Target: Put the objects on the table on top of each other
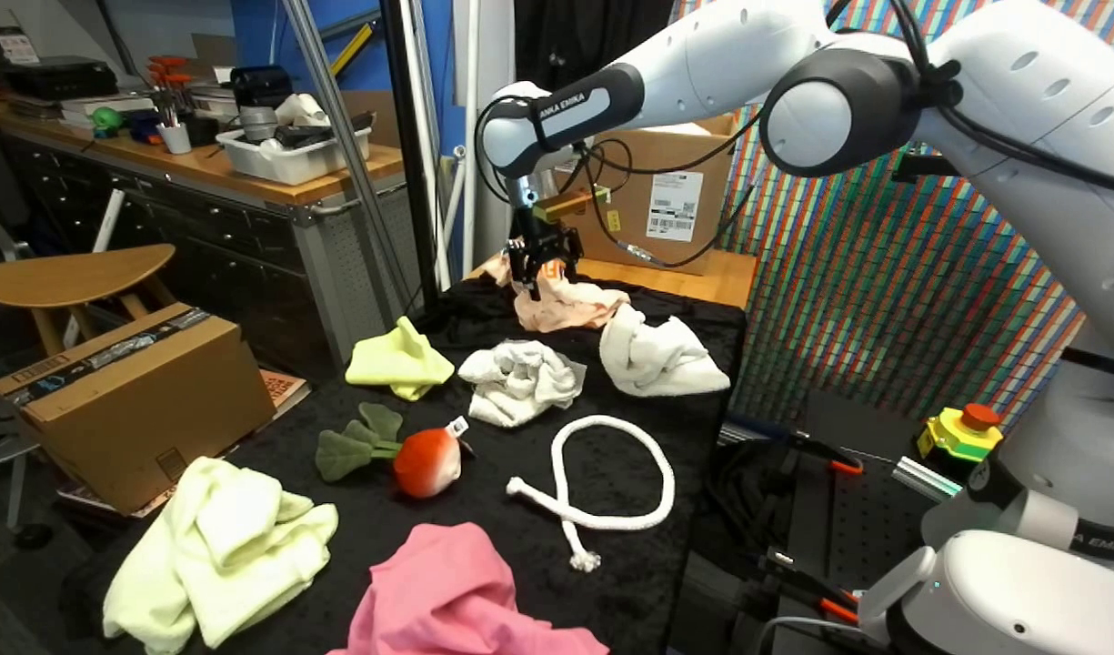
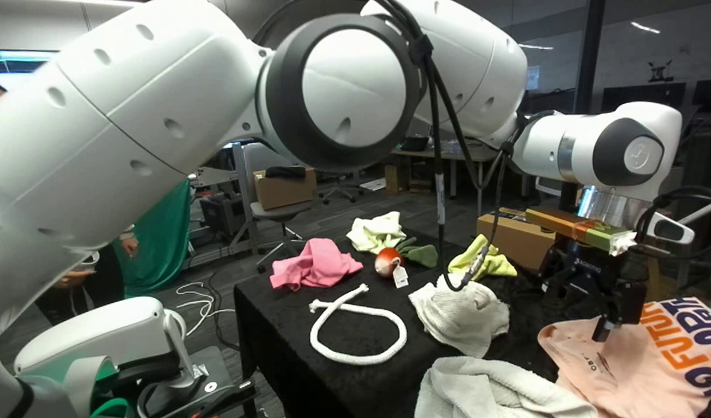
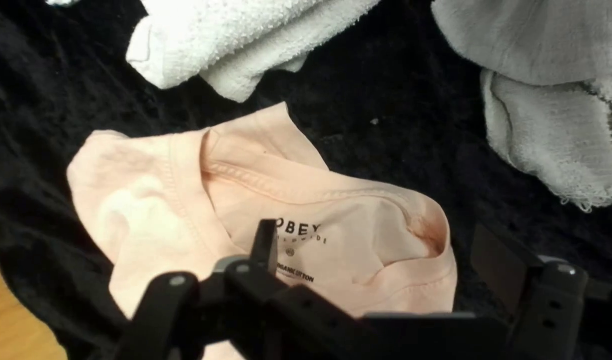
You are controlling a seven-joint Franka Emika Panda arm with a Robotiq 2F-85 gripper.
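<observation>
Plainly, the matter rests on how the shirt lies under the pincer. It is found directly below, at one end of the table, crumpled, with the collar gaping upward. The long way of that collar runs roughly along the line between the two fingers, at a slight slant. Only one arm is in service, so it is the nearer by default. The pincer points down, its jaws spread, and nothing is pinched. In the wrist view, the finger at left stands over the printed lettering inside the neck; the one at right stands just past the collar's rim, above the table's black top. Whether either touches fabric I cannot tell. A white towel lies just beside the shirt, a crumpled white cloth a little farther off. I judge the step in hand to be picking up the shirt for stacking: closing in this attitude ought to gather the collar, though a grip taken too high may catch one thin fold or slip off the rim.
</observation>
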